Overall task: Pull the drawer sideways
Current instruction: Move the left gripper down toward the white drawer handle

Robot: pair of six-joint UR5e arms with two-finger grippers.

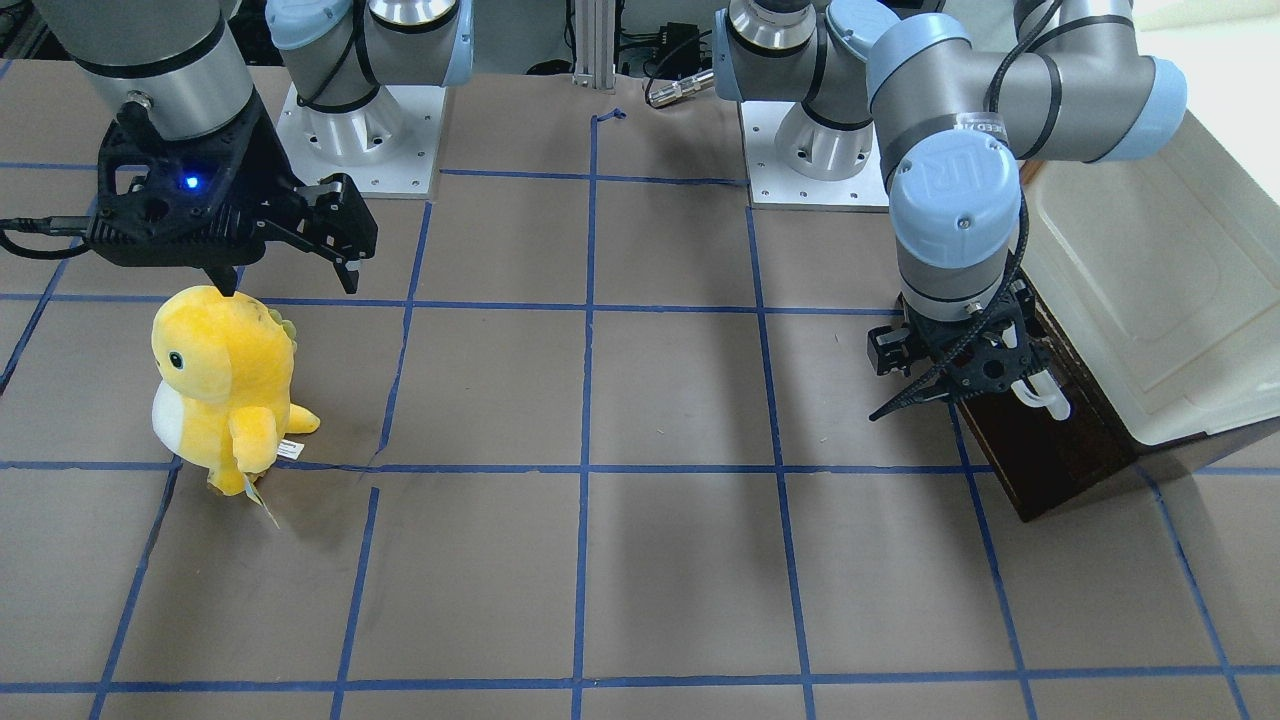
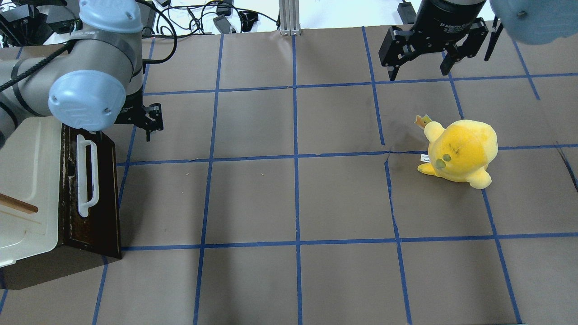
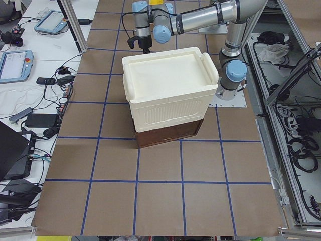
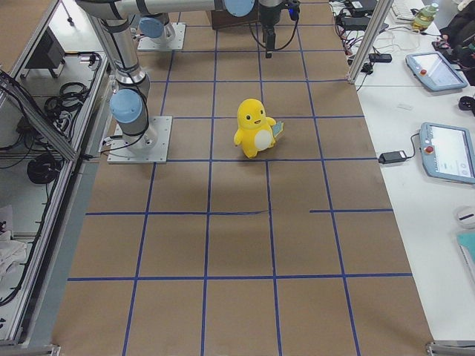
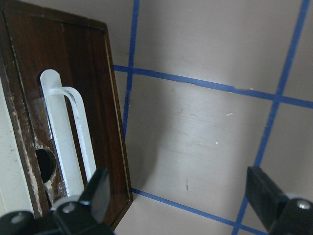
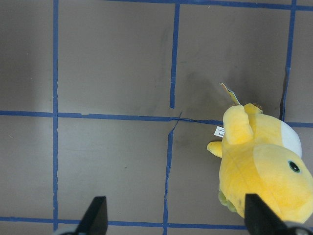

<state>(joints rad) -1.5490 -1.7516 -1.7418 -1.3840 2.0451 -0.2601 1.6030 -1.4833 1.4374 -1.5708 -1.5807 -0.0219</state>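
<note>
The dark brown drawer point(image 2: 101, 198) sits at the bottom of a cream-white cabinet point(image 2: 27, 180), with its long white bar handle point(image 2: 87, 178) facing the table's middle. None of its pale inside shows. My left gripper point(image 1: 960, 395) is open at the far end of the handle point(image 1: 1045, 395). In the left wrist view one finger point(image 5: 98, 191) is over the drawer front point(image 5: 93, 88) beside the handle point(image 5: 61, 137), and the other point(image 5: 264, 191) is over the table. It holds nothing. My right gripper point(image 2: 420, 72) is open and empty, far from the drawer.
A yellow plush toy point(image 2: 460, 151) stands on the robot's right side, just in front of the right gripper point(image 1: 285, 280); it also shows in the right wrist view point(image 6: 264, 166). Nothing lies on the cabinet top. Brown paper with blue tape lines covers the table.
</note>
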